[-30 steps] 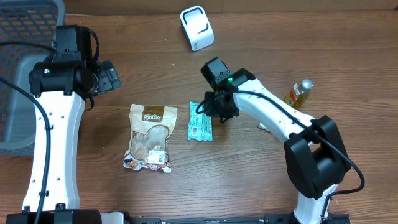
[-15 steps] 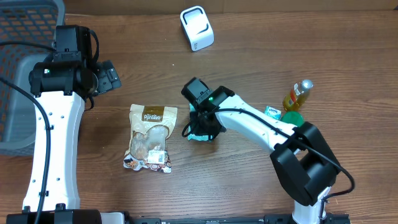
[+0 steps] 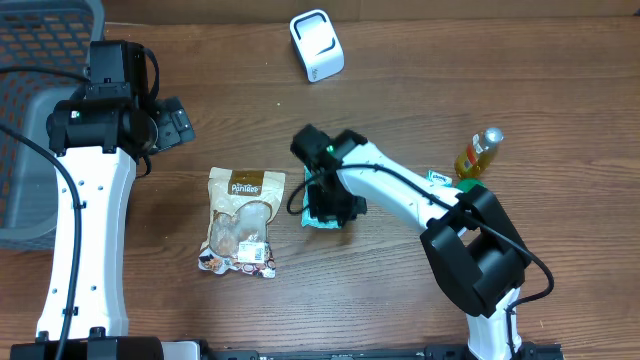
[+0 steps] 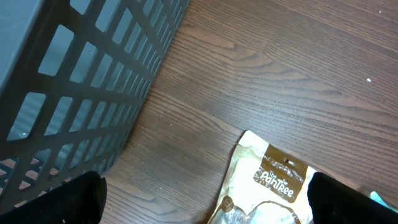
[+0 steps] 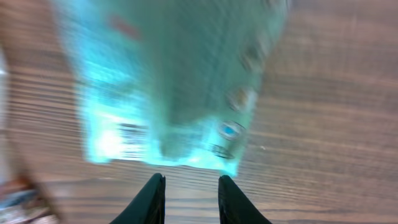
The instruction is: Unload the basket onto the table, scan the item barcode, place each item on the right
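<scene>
Two risks stand out, both around the teal packet [image 3: 313,222], which lies flat near the middle of the table [image 3: 560,80], just right of the snack pouch [image 3: 243,220]. The right gripper [image 5: 186,182] hangs directly over the packet; its fingers stand only a narrow gap apart with bare wood showing between them, clamped on nothing. A thin, flat packet gives such a narrow gap little to bite on, so the tips could shove it along the wood toward the pouch instead of lifting it. The second risk is the barcode: dark print shows near one end of the packet in the right wrist view, but it is too blurred to read, so the packet may reach the white scanner [image 3: 317,45] at the middle of the far edge with the wrong face toward it, and no scan would register. A loose pinch could also let it slip on the way across.

The left gripper [image 3: 172,122] waits with its fingers spread wide, holding nothing, near the far left corner.

One container is present — the grey slatted basket [image 4: 93,81] at the far left corner; the part of its inside that shows holds nothing, the rest is hidden by the left arm
</scene>
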`<state>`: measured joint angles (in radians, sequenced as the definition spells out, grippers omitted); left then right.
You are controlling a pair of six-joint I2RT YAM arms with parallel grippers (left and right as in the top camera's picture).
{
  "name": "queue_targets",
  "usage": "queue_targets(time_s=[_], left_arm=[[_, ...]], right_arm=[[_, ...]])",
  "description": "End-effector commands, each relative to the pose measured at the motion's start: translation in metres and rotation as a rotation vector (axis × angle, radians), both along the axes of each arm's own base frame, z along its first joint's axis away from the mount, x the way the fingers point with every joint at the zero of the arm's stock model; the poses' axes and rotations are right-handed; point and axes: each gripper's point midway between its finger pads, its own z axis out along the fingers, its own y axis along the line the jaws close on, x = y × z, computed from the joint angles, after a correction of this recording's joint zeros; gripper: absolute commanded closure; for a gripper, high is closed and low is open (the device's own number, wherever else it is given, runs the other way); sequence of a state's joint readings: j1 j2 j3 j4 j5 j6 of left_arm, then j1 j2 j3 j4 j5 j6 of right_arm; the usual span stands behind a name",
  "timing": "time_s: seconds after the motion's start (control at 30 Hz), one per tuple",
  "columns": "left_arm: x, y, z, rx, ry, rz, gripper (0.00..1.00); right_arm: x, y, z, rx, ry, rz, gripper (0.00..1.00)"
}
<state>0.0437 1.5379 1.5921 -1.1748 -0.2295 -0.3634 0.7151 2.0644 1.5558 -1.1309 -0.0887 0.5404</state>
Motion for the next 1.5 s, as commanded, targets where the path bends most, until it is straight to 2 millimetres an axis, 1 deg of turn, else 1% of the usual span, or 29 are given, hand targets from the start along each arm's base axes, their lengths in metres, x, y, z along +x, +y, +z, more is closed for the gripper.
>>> queue_targets(time_s=[0.0,0.1,0.2,0.43,0.6,0.73,0.8,0.87,0.97,1.03,1.07,1.1,1.17,1.23,1.3,1.47], left_arm=[[0.001,0.003,0.006,0.018,-0.014,-0.003,0.01],[0.001,0.003,0.006,0.018,-0.014,-0.003,0.01],[0.001,0.003,0.006,0.018,-0.014,-0.003,0.0],[0.001,0.003,0.006,0.018,-0.014,-0.003,0.0],[0.001,0.003,0.006,0.018,-0.014,-0.003,0.01],[0.001,0.003,0.006,0.018,-0.014,-0.003,0.0],[0.001,0.003,0.006,0.018,-0.014,-0.003,0.01],[0.001,0.003,0.006,0.018,-0.015,-0.003,0.01],[0.001,0.003,0.006,0.018,-0.014,-0.003,0.01],[0.001,0.003,0.006,0.018,-0.014,-0.003,0.0],[0.001,0.003,0.006,0.018,-0.014,-0.004,0.01],[0.001,0.003,0.006,0.018,-0.014,-0.004,0.01],[0.001,0.003,0.006,0.018,-0.014,-0.004,0.01],[0.001,0.003,0.006,0.018,-0.014,-0.004,0.0],[0.001,0.003,0.006,0.018,-0.014,-0.004,0.0],[0.001,0.003,0.006,0.018,-0.014,-0.002,0.0]], right_arm=[[0.032,0.021,0.032,0.077,-0.112,0.041,0.75],[0.045,0.026,0.032,0.086,-0.174,0.037,0.76],[0.055,0.024,0.025,0.061,-0.217,0.03,0.76],[0.055,0.022,0.002,0.056,-0.223,0.029,0.76],[0.054,0.021,-0.018,0.069,-0.239,0.029,0.76],[0.056,0.023,-0.027,0.09,-0.263,0.027,0.76],[0.059,0.026,-0.026,0.1,-0.275,0.027,0.75],[0.065,0.031,-0.019,0.12,-0.295,0.025,0.75],[0.073,0.037,0.002,0.146,-0.311,0.02,0.69],[0.076,0.04,0.019,0.155,-0.324,0.02,0.67],[0.074,0.039,0.033,0.157,-0.32,0.02,0.68],[0.071,0.038,0.038,0.16,-0.307,0.022,0.67],[0.061,0.04,0.039,0.178,-0.267,0.03,0.67],[0.048,0.043,0.037,0.2,-0.203,0.04,0.68],[0.035,0.04,0.03,0.19,-0.152,0.028,0.68],[0.019,0.034,0.012,0.154,-0.11,0.028,0.68]])
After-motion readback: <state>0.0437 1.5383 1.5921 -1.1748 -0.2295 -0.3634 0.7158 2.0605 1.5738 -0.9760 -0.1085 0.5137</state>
